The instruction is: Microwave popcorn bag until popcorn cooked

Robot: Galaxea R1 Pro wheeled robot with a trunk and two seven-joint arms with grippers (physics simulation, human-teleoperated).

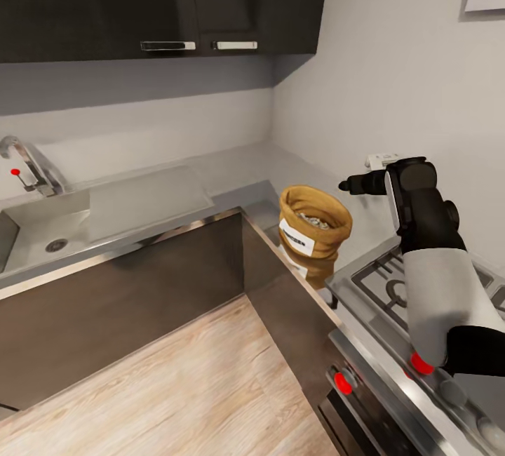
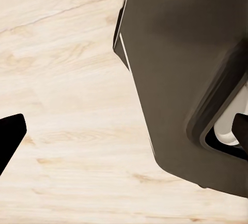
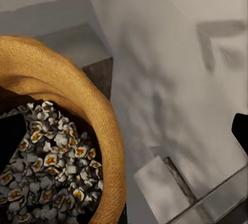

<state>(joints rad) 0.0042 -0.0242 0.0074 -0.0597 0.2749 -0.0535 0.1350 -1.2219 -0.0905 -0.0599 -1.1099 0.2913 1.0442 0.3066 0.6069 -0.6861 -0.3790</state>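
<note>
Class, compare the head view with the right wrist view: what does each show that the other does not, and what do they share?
Head view alone: the sink with its tap, the dark wall cabinets, the wood floor, the stove with red knobs, and the right arm reaching towards the bag.

Right wrist view alone: a close look down into the bag at the popcorn, pale pieces with orange centres, and two dark fingertips at the edges.

Both: the popcorn bag, open on the countertop.
</note>
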